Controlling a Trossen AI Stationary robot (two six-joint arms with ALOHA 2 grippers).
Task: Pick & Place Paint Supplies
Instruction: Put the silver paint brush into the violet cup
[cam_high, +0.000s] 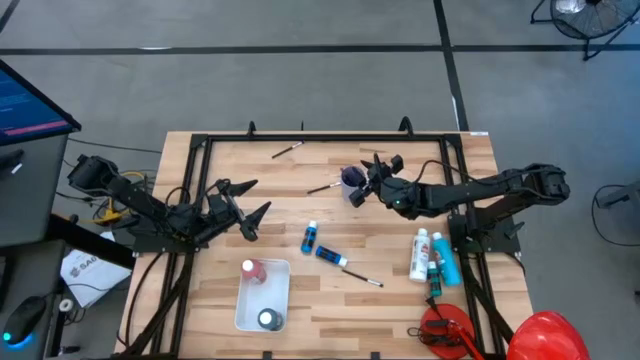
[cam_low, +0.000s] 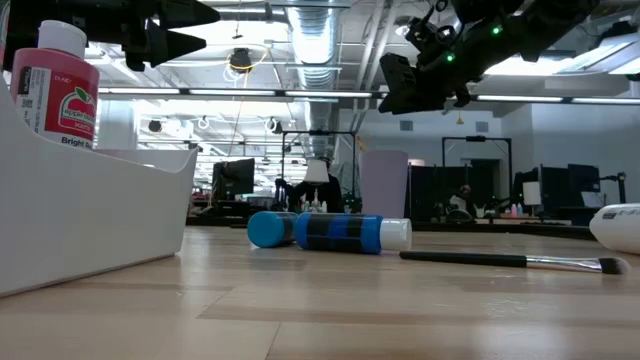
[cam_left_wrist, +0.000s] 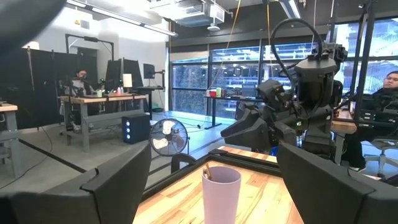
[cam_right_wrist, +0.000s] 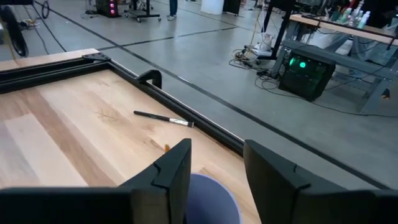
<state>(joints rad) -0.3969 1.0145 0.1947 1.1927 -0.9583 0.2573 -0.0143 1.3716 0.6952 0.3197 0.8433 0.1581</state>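
A lilac cup (cam_high: 351, 179) stands at the table's far middle, and a brush end (cam_left_wrist: 206, 173) sticks up out of it. My right gripper (cam_right_wrist: 216, 177) hovers just over the cup's rim (cam_right_wrist: 211, 198), open, with nothing between its fingers. My left gripper (cam_high: 258, 198) waits open above the table's left middle, pointing toward the cup (cam_left_wrist: 221, 193). A light blue bottle (cam_high: 310, 237) and a dark blue bottle (cam_high: 330, 256) lie on their sides at the centre. Loose brushes lie at the far side (cam_high: 288, 150), beside the cup (cam_high: 323, 187) and near the front (cam_high: 362, 277).
A white tray (cam_high: 240, 310) at the near left holds a red bottle (cam_high: 252, 270) and a dark one (cam_high: 268, 319). White and teal bottles (cam_high: 432, 258) lie at the right. A big red helmet-like thing (cam_high: 545, 335) sits off the near right corner. A black frame (cam_high: 300, 135) rims the table.
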